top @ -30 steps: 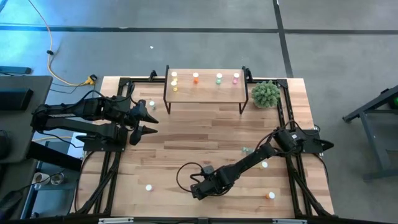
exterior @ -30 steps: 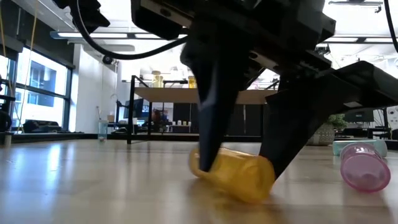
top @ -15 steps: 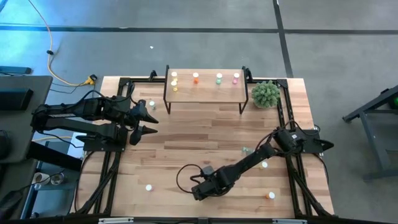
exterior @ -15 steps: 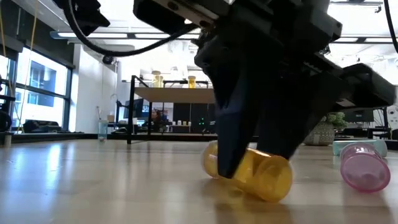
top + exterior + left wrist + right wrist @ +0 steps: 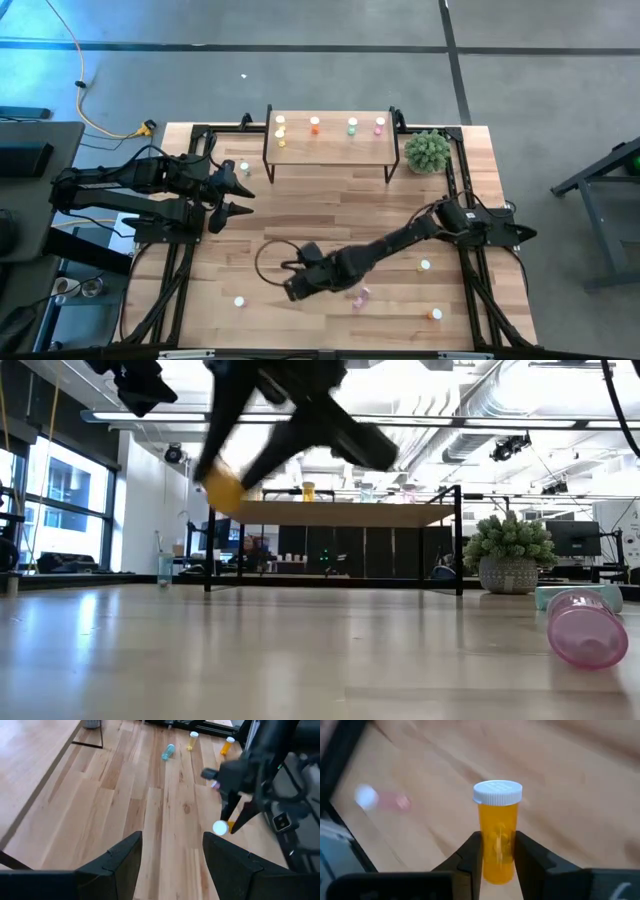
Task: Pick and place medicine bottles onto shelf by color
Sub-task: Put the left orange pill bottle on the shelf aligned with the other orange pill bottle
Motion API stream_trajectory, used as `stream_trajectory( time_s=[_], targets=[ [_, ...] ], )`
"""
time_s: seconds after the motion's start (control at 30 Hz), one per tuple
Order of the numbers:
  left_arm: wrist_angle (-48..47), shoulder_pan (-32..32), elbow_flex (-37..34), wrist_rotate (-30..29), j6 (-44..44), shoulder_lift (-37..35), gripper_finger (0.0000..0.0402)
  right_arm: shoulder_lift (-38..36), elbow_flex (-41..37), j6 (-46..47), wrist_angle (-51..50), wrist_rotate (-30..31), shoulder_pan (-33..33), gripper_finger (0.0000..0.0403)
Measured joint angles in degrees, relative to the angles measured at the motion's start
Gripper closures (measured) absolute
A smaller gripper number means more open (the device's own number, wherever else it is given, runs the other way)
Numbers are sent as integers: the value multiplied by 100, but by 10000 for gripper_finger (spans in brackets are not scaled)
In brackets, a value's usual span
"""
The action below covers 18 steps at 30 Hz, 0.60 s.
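My right gripper (image 5: 293, 288) hangs over the near middle of the table, shut on a yellow medicine bottle (image 5: 497, 832) with a white cap. In the low view that bottle (image 5: 222, 486) is well above the wood. The shelf (image 5: 330, 145) stands at the far edge on thin black legs, with several bottles in a row on top. A pink bottle (image 5: 358, 297) lies on its side on the table near my right gripper. My left gripper (image 5: 172, 855) waits open at the table's left (image 5: 236, 196), touching nothing. My right gripper pinches the yellow bottle's body (image 5: 496, 851), on its lower half below the cap, between its two fingers (image 5: 473, 854). The fingers slant down from the table's right. The bottle is lifted clear of the table, its white cap (image 5: 497, 792) pointing away from the gripper.
A green plant ball (image 5: 428, 150) sits right of the shelf. Loose bottles lie on the table: an orange one (image 5: 435, 314) near right, one (image 5: 425, 265) at the right, one (image 5: 240, 300) near left, a green one (image 5: 243, 168) by the shelf's left leg. A cable loops beside the right arm (image 5: 268, 258).
My right gripper has shut on the yellow bottle, which lay tilted on the table. It has lifted the bottle clear and swung up and toward the table's left and far side, rolling its wrist. The pink bottle has stayed where it was.
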Motion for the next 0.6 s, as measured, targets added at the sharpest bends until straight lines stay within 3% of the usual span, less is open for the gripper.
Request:
stream_trajectory(
  time_s=[0.17, 0.37, 0.6],
  targets=[
    [0, 0, 0, -39, 119, 0, 202, -7, 754, -626, -275, 704, -68, 323],
    [23, -2, 0, -15, 131, 0, 202, -9, 1726, -1077, -1329, 1453, -79, 323],
    [645, -2, 0, 431, 131, 0, 202, -11, 2572, -2020, -1744, 1614, -285, 323]
  ],
)
